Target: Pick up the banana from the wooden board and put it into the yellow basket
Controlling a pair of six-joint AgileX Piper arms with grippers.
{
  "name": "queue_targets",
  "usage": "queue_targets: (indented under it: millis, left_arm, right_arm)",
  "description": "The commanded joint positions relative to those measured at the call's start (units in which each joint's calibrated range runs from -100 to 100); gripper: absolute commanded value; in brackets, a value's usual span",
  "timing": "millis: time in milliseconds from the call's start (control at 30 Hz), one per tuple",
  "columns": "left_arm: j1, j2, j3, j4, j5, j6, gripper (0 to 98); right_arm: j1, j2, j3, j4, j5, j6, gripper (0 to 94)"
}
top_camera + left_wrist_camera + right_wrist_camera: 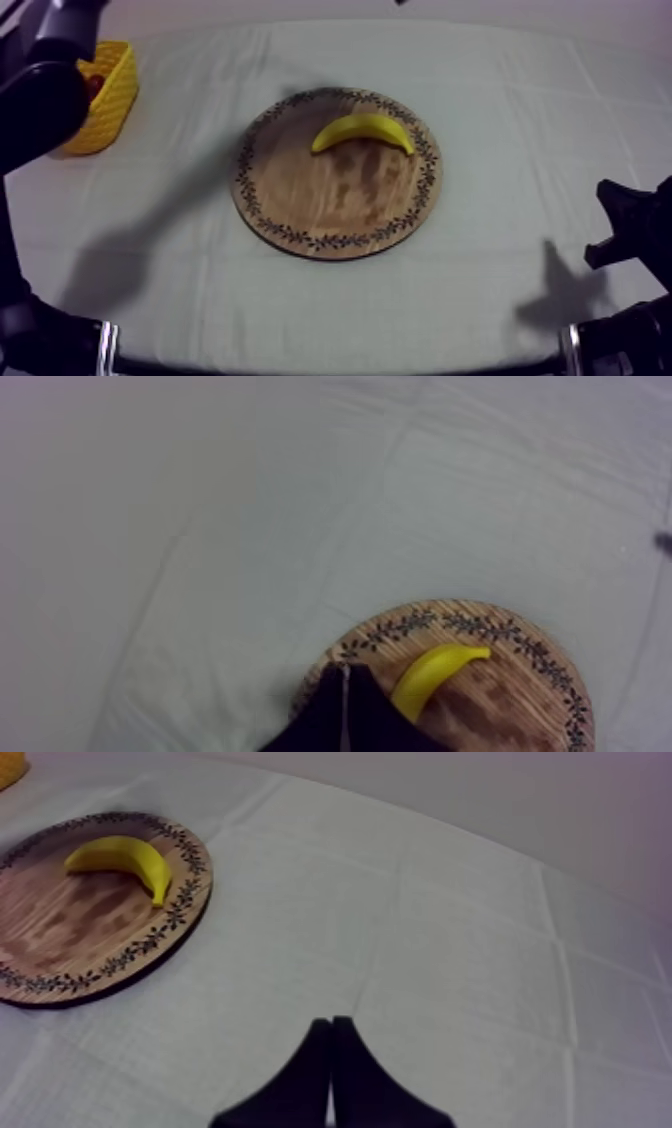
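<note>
A yellow banana [362, 130] lies on the far part of the round wooden board [330, 205] in the middle of the table. The yellow basket [108, 98] stands at the far left with a small red fruit [93, 86] inside. My left arm [38, 105] hangs high beside the basket. My left gripper [346, 672] is shut on nothing, above the board's rim [440, 621], close to the banana [435, 674]. My right gripper [331, 1024] is shut and empty over bare cloth, well away from the board [70, 932] and banana [122, 858].
Grey-white cloth covers the table, with wide free room to the right of the board and in front of it. My right arm [632, 228] rests low at the right edge. The basket [10, 764] lies to the left of the board.
</note>
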Motion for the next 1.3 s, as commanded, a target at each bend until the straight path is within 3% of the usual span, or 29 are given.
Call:
queue_targets:
  millis: [0,267,367,467,667,767,900,1267]
  left_arm:
    - [0.3,1.2,1.5,-0.10,0.3,-0.2,0.1]
    - [1.5,3.4,7.3,-0.10,-0.1,-0.3,0.5]
    - [1.7,3.8,9.7,-0.13,-0.8,0.0,5.3]
    - [1.8,3.6,13.0,-0.24,-2.0,0.5,20.2]
    - [1.7,2.0,20.5,-1.15,-5.2,1.3,62.2]
    - [1.5,2.4,22.2,-1.38,-5.7,1.1,73.5]
    - [1.2,3.4,23.8,-1.49,-6.6,0.7,78.0]
    - [0.7,8.5,23.8,-1.55,-7.9,-0.3,76.6]
  right_arm:
    - [0.0,0.0,0.0,0.0,0.0,0.0,0.2]
    - [0.0,0.0,0.0,0.0,0.0,0.0,0.2]
    - [0.0,0.0,0.0,0.0,0.0,0.0,0.2]
    - [0.0,0.0,0.0,0.0,0.0,0.0,0.2]
    - [0.0,0.0,0.0,0.0,0.0,0.0,0.2]
    - [0.0,0.0,0.0,0.0,0.0,0.0,0.2]
    - [0.0,0.0,0.0,0.0,0.0,0.0,0.2]
    - [0.0,0.0,0.0,0.0,0.0,0.0,0.2]
